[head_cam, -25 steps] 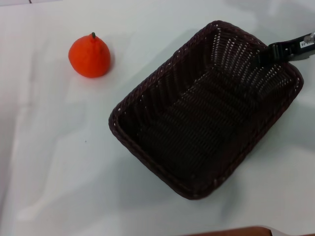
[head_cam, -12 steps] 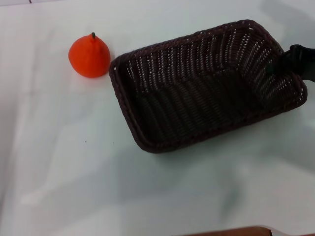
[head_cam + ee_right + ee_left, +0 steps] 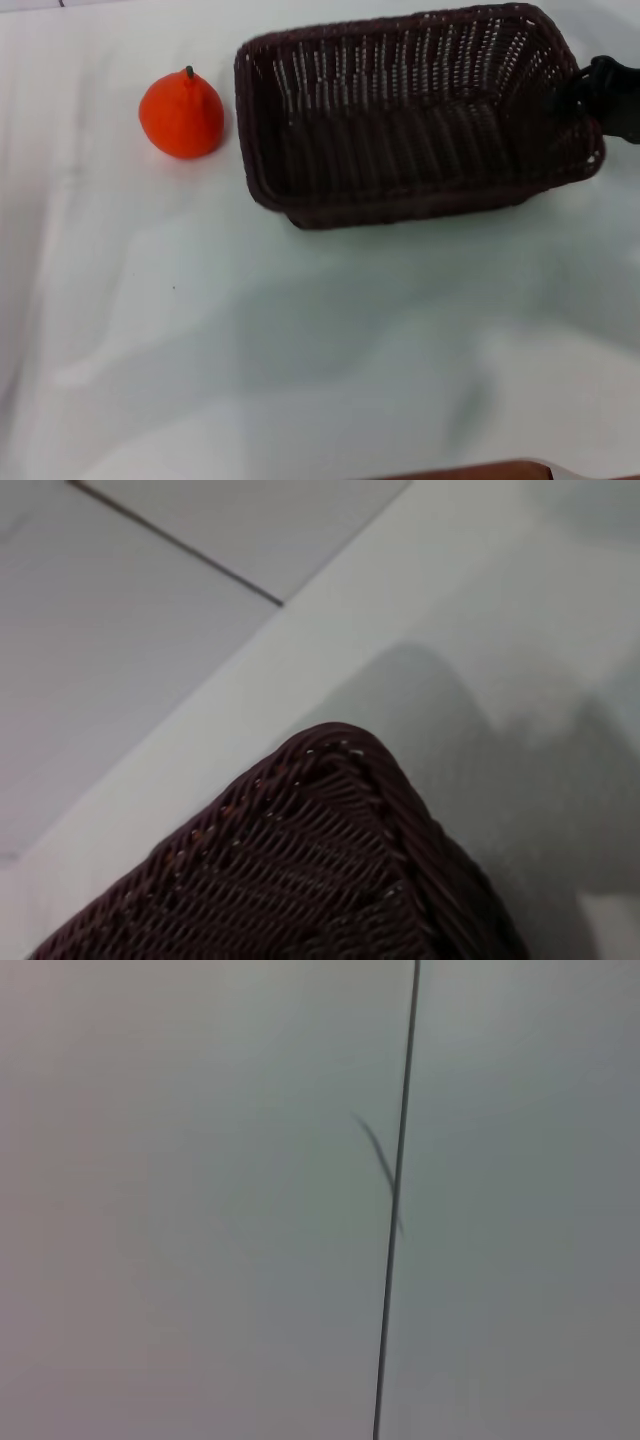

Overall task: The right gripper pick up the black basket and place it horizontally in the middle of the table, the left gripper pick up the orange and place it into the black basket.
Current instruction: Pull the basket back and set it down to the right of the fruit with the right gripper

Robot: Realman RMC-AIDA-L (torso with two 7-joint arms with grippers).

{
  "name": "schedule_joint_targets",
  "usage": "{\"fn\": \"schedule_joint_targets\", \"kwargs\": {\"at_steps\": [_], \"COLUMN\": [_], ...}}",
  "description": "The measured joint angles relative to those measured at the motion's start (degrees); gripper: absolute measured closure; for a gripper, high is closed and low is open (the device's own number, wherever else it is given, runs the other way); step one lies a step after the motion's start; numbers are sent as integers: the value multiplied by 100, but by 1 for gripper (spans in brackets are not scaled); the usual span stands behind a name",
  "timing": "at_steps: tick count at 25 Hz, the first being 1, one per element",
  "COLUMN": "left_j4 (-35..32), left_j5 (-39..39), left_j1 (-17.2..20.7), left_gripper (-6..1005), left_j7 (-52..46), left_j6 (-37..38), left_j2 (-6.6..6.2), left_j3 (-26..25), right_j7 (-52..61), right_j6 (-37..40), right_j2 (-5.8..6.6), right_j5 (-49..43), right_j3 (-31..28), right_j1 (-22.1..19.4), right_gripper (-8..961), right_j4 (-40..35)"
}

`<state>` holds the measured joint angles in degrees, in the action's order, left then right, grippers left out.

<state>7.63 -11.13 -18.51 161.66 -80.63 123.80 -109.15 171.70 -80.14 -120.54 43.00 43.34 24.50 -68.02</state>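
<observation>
While the head view takes in much of the white bench point(image 3: 300, 350), the two wrist views show only small parts of the scene. Left wrist view: pale flat surfaces split by one thin dark seam; no end effector, fruit or basket appears there, and the left end effector shows in no view. Right wrist view: one rounded corner of the black basket point(image 3: 330, 880) close up, with its braided rim, pale bench beneath it and a grey floor with a dark seam beyond.

Seen from the head camera, going left to right: one orange point(image 3: 182, 114) sits upright on the bench at the far left, its dark stem pointing up. Just beside it, not touching, is one black basket point(image 3: 415, 120), long side running left to right, tilted so its open inside faces the camera. At the basket's right end, the right end effector point(image 3: 590, 90) meets the rim and appears to be gripping it, though its fingers cannot be made out clearly.
</observation>
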Motion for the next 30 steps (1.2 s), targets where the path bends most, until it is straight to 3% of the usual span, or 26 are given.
{"fn": "schedule_joint_targets", "kwargs": {"at_steps": [14, 24, 30], "left_j4": [2, 51, 64], "left_j5": [-31, -31, -30], "left_j1": [-203, -92, -48], "left_gripper": [115, 114, 117], "left_j7": [-67, -98, -99], "left_j6": [232, 256, 300], "left_j2": [-202, -224, -219], "left_j3": [37, 57, 178], "right_j7": [18, -34, -89], "right_j6": [640, 660, 470], "right_j2": [45, 74, 91], "right_j5": [113, -112, -264], "right_j3": [880, 1136, 1102], "right_j1": [322, 349, 360], "right_gripper": [772, 795, 731], "right_j4": [657, 543, 277]}}
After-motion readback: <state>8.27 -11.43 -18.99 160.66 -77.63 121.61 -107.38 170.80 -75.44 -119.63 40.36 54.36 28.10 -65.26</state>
